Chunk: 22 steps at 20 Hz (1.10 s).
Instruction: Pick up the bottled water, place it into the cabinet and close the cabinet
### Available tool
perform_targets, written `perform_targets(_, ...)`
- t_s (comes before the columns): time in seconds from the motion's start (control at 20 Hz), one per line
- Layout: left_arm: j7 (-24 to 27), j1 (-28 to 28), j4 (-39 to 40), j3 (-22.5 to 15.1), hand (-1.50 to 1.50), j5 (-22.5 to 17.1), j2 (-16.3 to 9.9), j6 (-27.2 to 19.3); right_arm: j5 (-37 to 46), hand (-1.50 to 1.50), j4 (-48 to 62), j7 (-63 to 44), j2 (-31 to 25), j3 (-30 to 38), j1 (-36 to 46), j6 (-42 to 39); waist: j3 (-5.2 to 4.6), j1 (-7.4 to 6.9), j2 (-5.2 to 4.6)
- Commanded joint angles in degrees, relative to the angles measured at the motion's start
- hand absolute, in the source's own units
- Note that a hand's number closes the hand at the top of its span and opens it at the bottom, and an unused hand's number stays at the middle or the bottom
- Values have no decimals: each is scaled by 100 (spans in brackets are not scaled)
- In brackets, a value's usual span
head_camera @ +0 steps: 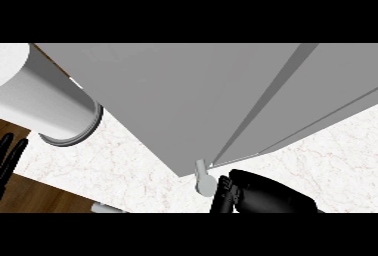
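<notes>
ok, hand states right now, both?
Left hand: open, black fingers straight, resting at the view's left edge, holding nothing.
Right hand: beside the grey cabinet's small handle; fingers cannot be told.

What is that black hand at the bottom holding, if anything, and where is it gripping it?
It cannot be told for sure. The right hand sits beside the cabinet door's grey handle, fingers curled near it, but no clear grasp shows. The left hand rests open at the left edge, holding nothing.

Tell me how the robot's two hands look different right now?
The right hand is near the middle, by the cabinet door's handle; the left hand is at the left edge, touching nothing. The right hand shows its bulky back; the left hand shows only thin straight fingers. Both are black.
</notes>
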State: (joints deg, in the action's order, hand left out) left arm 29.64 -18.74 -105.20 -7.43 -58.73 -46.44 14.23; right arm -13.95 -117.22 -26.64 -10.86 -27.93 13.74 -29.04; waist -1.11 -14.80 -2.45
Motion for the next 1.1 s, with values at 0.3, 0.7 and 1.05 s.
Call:
perform_targets(0.3,30,-49,267,132,-150,-105,18,143,148,150,2523,-866,1067,503,2517,1316,62,225,38)
perform_targets(0.7,182,-221,264,236,-150,-78,91,214,604,150,4288,-305,1083,1412,4050,2754,82,287,31)
perform_targets(1.05,233,-246,364,350,-150,-90,95,327,356,150,5226,227,1086,1518,4623,3691,93,424,25)
